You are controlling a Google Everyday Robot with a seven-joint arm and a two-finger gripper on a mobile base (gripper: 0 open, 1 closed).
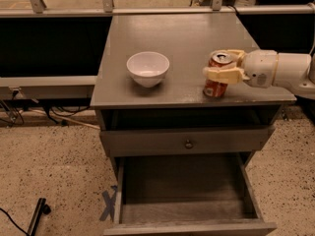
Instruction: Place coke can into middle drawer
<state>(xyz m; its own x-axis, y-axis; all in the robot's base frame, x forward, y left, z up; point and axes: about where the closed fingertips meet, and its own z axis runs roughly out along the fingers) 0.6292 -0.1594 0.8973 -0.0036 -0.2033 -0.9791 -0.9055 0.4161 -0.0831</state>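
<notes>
The coke can [215, 86], red with a silver top, stands upright on the grey cabinet top [187, 38] near its front right edge. My gripper [224, 65] reaches in from the right at can height. Its cream fingers [220, 74] sit on either side of the can's upper half, closed on it. The middle drawer [182, 188] is pulled open below, at the bottom of the view. Its bare plank bottom holds nothing.
A white bowl [147, 68] sits on the cabinet top, left of the can. A closed grey drawer front with a round knob [188, 143] is above the open drawer. Cables [19, 113] and a black object [37, 215] lie on the floor at left.
</notes>
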